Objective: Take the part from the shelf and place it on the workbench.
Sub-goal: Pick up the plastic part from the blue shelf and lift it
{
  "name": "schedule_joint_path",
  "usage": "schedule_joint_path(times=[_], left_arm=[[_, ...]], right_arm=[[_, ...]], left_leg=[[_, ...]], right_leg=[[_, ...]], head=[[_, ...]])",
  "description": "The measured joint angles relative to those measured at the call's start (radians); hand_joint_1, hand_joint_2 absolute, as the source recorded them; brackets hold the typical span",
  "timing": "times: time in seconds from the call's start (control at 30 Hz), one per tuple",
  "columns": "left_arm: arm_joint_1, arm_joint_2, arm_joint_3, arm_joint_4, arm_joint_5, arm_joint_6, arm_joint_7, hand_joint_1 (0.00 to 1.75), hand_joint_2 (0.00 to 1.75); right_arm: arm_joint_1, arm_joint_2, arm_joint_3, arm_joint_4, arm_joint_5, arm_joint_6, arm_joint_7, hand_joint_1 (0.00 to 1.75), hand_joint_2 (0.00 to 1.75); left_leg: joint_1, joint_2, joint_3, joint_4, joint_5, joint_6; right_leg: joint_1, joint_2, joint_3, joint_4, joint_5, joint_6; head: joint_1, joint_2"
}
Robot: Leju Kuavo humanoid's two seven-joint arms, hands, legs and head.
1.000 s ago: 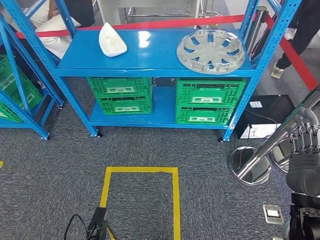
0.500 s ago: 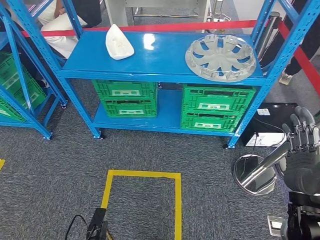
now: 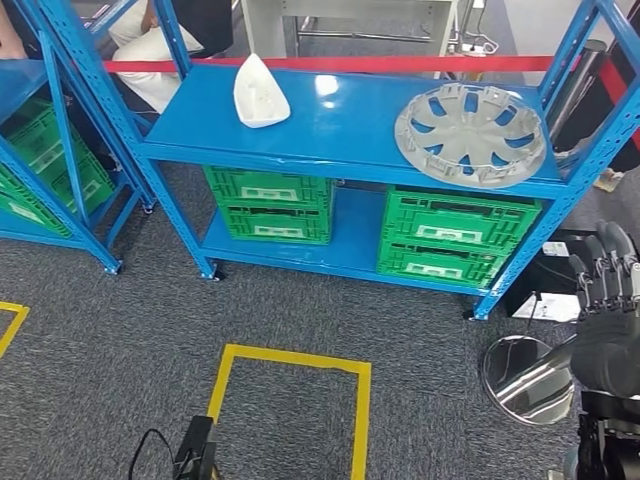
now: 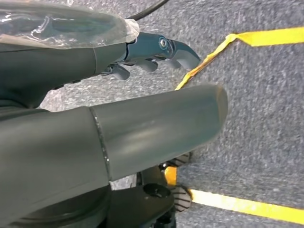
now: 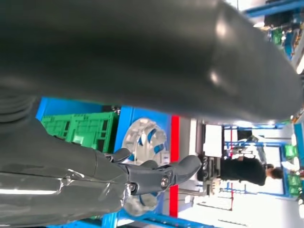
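- The right hand (image 3: 610, 320) hangs raised at the robot's side, fingers (image 3: 604, 262) apart and pointing up, holding nothing; it is well short of the shelf.
- The left hand (image 4: 107, 118) hangs low over grey carpet and yellow floor tape (image 4: 251, 35), fingers loosely extended, nothing in it.
- 2 parts lie on the top shelf (image 3: 355, 120) of the blue rack: a silver wheel cover (image 3: 471, 133) towards the right end, nearer the right hand, and a small white shell-shaped moulding (image 3: 260, 92) towards the left.
- Which part the task means, I cannot tell.
- The wheel cover looks like thin plastic: light, wide, a bit flexible, probably slippery on the face. I would take it at the rim or through a spoke opening.
- Green crates (image 3: 456, 234) sit on the shelf below.
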Motion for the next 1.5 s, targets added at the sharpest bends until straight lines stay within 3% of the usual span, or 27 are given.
schedule_joint_path(times=[0.07, 0.17, 0.2, 0.23, 0.3, 0.37, 0.4, 0.5, 0.57, 0.67, 0.7, 0.73, 0.77, 0.83, 0.87, 0.9, 1.0, 1.07, 1.1, 1.17, 1.2, 1.23, 1.27, 1.33, 1.37, 1.43, 1.5], left_arm=[[0.0, 0.0, 0.0, 0.0, 0.0, 0.0, 0.0, 0.0, 0.0], [-0.003, -0.001, 0.0, 0.0, 0.0, -0.001, 0.0, 0.0, 0.0], [-0.002, -0.001, 0.0, 0.0, 0.0, -0.001, 0.0, 0.0, 0.0], [0.0, -0.001, 0.0, 0.0, 0.0, -0.001, 0.0, 0.0, 0.0], [0.002, 0.001, 0.0, 0.0, 0.001, -0.001, 0.0, 0.0, 0.0], [0.001, 0.002, 0.0, 0.0, 0.001, -0.001, 0.0, 0.0, 0.0], [0.0, 0.002, 0.0, 0.0, 0.001, -0.001, 0.0, 0.0, 0.0], [0.001, 0.0, 0.0, 0.0, 0.002, -0.001, 0.0, 0.0, 0.0], [0.002, 0.0, 0.0, 0.0, 0.002, -0.001, 0.0, 0.0, 0.0], [0.001, 0.001, 0.0, 0.0, 0.003, -0.001, 0.0, 0.0, 0.0], [0.001, 0.0, 0.0, 0.0, 0.003, -0.001, 0.0, 0.0, 0.0], [0.002, 0.0, 0.0, 0.0, 0.003, -0.001, 0.0, 0.0, 0.0], [0.003, 0.0, 0.0, 0.0, 0.003, -0.001, 0.0, 0.0, 0.0], [0.004, -0.001, 0.0, 0.0, 0.003, -0.001, 0.0, 0.0, 0.0], [0.004, -0.002, 0.0, 0.0, 0.003, -0.001, 0.0, 0.0, 0.0], [0.003, -0.003, 0.0, 0.0, 0.003, -0.001, 0.0, 0.0, 0.0], [0.002, -0.003, 0.0, 0.0, 0.006, -0.001, -0.001, 0.0, 0.0], [0.004, -0.003, 0.0, 0.001, 0.009, -0.001, -0.005, 0.0, 0.0], [0.004, -0.003, 0.0, 0.001, 0.012, -0.002, -0.007, 0.0, 0.0], [0.007, -0.004, 0.0, 0.001, 0.016, -0.004, -0.011, 0.0, 0.0], [0.009, -0.004, 0.0, 0.001, 0.017, -0.006, -0.012, 0.0, 0.0], [0.011, -0.003, 0.0, 0.001, 0.018, -0.007, -0.013, 0.0, 0.0], [0.014, -0.003, 0.0, 0.001, 0.018, -0.008, -0.014, 0.0, 0.0], [0.016, -0.002, 0.0, 0.001, 0.015, -0.008, -0.014, 0.0, 0.0], [0.016, -0.002, 0.0, 0.001, 0.013, -0.008, -0.014, 0.0, 0.0], [0.014, -0.003, 0.0, 0.001, 0.006, -0.008, -0.011, 0.0, 0.0], [0.012, -0.004, 0.0, 0.001, -0.001, -0.008, -0.005, 0.0, 0.0]], right_arm=[[0.0, 0.0, 0.0, -0.002, 0.001, 0.0, 0.0, 0.0, 0.0], [0.001, 0.0, 0.0, -0.003, 0.003, 0.0, 0.004, 0.0, 0.0], [0.002, 0.0, 0.0, -0.002, 0.003, 0.0, 0.005, 0.0, 0.0], [0.003, 0.0, 0.0, -0.002, 0.004, 0.0, 0.006, 0.0, 0.0], [0.004, 0.001, 0.0, -0.002, 0.005, -0.001, 0.007, 0.0, 0.0], [0.004, 0.001, 0.0, -0.003, 0.007, -0.002, 0.008, 0.0, 0.0], [0.004, 0.001, -0.001, -0.003, 0.008, -0.003, 0.008, 0.0, 0.0], [0.004, 0.002, -0.001, -0.005, 0.008, -0.005, 0.009, 0.0, 0.0], [0.003, 0.003, -0.002, -0.007, 0.008, -0.006, 0.009, 0.0, 0.0], [0.004, 0.003, -0.004, -0.007, 0.009, -0.008, 0.009, 0.0, 0.0], [0.006, 0.003, -0.003, -0.007, 0.009, -0.008, 0.009, 0.0, 0.0], [0.007, 0.003, -0.003, -0.007, 0.009, -0.008, 0.009, 0.0, 0.0], [0.008, 0.003, -0.003, -0.007, 0.009, -0.008, 0.009, 0.0, 0.0], [0.008, 0.003, -0.003, -0.007, 0.009, -0.008, 0.009, 0.0, 0.0], [0.007, 0.003, -0.003, -0.008, 0.009, -0.008, 0.009, 0.0, 0.0], [0.007, 0.003, -0.004, -0.008, 0.01, -0.009, 0.01, 0.0, 0.0], [0.007, 0.003, -0.004, -0.01, 0.021, -0.012, 0.015, 0.0, 0.0], [0.006, 0.003, -0.003, -0.012, 0.032, -0.014, 0.021, 0.0, 0.0], [0.005, 0.003, -0.003, -0.012, 0.039, -0.015, 0.026, 0.0, 0.0], [0.005, 0.003, -0.001, -0.013, 0.053, -0.023, 0.036, 0.0, 0.0], [0.006, 0.003, 0.0, -0.013, 0.059, -0.029, 0.041, 0.0, 0.0], [0.007, 0.003, 0.0, -0.013, 0.064, -0.035, 0.044, 0.0, 0.0], [0.008, 0.003, 0.0, -0.013, 0.067, -0.04, 0.047, 0.0, 0.0], [0.011, 0.003, -0.001, -0.015, 0.071, -0.048, 0.049, 0.0, 0.0], [0.012, 0.002, -0.002, -0.017, 0.072, -0.051, 0.05, 0.0, 0.0], [0.015, 0.002, -0.006, -0.025, 0.076, -0.058, 0.051, 0.0, 0.0], [0.024, 0.001, -0.012, -0.037, 0.081, -0.068, 0.055, 0.0, 0.0]], left_leg=[[0.0, 0.026, -0.034, 0.075, -0.032, -0.014], [0.008, 0.049, -0.161, 0.272, -0.093, -0.028], [0.009, 0.05, -0.19, 0.301, -0.088, -0.03], [0.011, 0.051, -0.199, 0.29, -0.064, -0.03], [0.012, 0.054, -0.159, 0.166, 0.027, -0.027], [0.008, 0.059, -0.11, 0.045, 0.077, -0.018], [0.007, 0.06, -0.098, 0.018, 0.08, -0.012], [0.005, 0.057, -0.09, 0.007, 0.066, 0.007], [0.007, 0.055, -0.077, 0.0, 0.061, 0.019], [0.004, 0.051, -0.059, -0.003, 0.049, 0.032], [0.001, 0.049, -0.052, -0.003, 0.044, 0.034], [-0.001, 0.046, -0.044, -0.003, 0.038, 0.035], [-0.004, 0.044, -0.034, -0.003, 0.031, 0.035], [-0.008, 0.039, -0.012, -0.003, 0.017, 0.033], [-0.01, 0.037, -0.006, -0.003, 0.011, 0.031], [-0.01, 0.035, -0.004, -0.003, 0.008, 0.027], [-0.008, 0.035, -0.004, -0.005, 0.003, 0.015], [-0.009, 0.039, -0.019, 0.033, -0.018, 0.002], [-0.007, 0.042, -0.045, 0.084, -0.04, -0.005], [-0.001, 0.047, -0.132, 0.225, -0.087, -0.016], [0.003, 0.049, -0.17, 0.277, -0.095, -0.019], [0.006, 0.051, -0.191, 0.293, -0.082, -0.021], [0.009, 0.052, -0.191, 0.267, -0.049, -0.023], [0.013, 0.055, -0.145, 0.132, 0.04, -0.025], [0.013, 0.055, -0.12, 0.07, 0.068, -0.024], [0.011, 0.055, -0.097, 0.013, 0.079, -0.013], [0.01, 0.053, -0.094, 0.011, 0.071, 0.003]], right_leg=[[-0.004, -0.011, 0.016, -0.009, -0.005, -0.012], [-0.004, -0.026, 0.028, -0.012, -0.017, -0.02], [-0.004, -0.029, 0.032, -0.012, -0.022, -0.02], [-0.004, -0.03, 0.038, -0.012, -0.027, -0.019], [-0.005, -0.032, 0.055, -0.012, -0.04, -0.014], [-0.001, -0.034, 0.065, -0.013, -0.053, -0.004], [0.001, -0.034, 0.067, -0.015, -0.058, 0.001], [0.002, -0.035, 0.076, -0.022, -0.068, 0.017], [0.0, -0.033, 0.058, 0.027, -0.096, 0.025], [0.001, -0.029, -0.058, 0.238, -0.172, 0.026], [0.002, -0.029, -0.094, 0.288, -0.177, 0.024], [0.002, -0.028, -0.111, 0.297, -0.16, 0.02], [0.005, -0.028, -0.106, 0.26, -0.12, 0.015], [0.012, -0.025, -0.06, 0.119, -0.025, -0.002], [0.016, -0.023, -0.035, 0.057, 0.002, -0.009], [0.019, -0.022, -0.02, 0.022, 0.01, -0.013], [0.017, -0.021, -0.003, -0.002, 0.004, -0.018], [0.009, -0.022, 0.012, -0.016, 0.004, -0.022], [0.006, -0.023, 0.019, -0.021, 0.003, -0.024], [0.005, -0.027, 0.027, -0.024, -0.004, -0.027], [0.004, -0.028, 0.031, -0.024, -0.008, -0.026], [0.003, -0.028, 0.036, -0.024, -0.013, -0.025], [0.001, -0.027, 0.044, -0.023, -0.02, -0.023], [-0.002, -0.026, 0.062, -0.023, -0.035, -0.015], [-0.001, -0.026, 0.067, -0.023, -0.043, -0.009], [0.002, -0.025, 0.072, -0.024, -0.054, 0.001], [0.002, -0.025, 0.079, -0.029, -0.062, 0.012]], head=[[-0.007, 0.0], [-0.015, 0.0], [-0.016, 0.0], [-0.016, 0.0], [-0.019, 0.0], [-0.022, 0.0], [-0.021, 0.0], [-0.015, 0.0], [-0.01, 0.0], [-0.003, 0.0], [-0.002, 0.0], [-0.002, 0.0], [-0.002, 0.0], [-0.001, 0.0], [-0.001, 0.0], [0.0, 0.0], [0.002, 0.0], [0.0, 0.0], [-0.002, 0.0], [-0.007, 0.0], [-0.008, 0.0], [-0.009, 0.0], [-0.009, 0.0], [-0.01, 0.0], [-0.011, 0.0], [-0.009, 0.0], [-0.006, 0.0]])
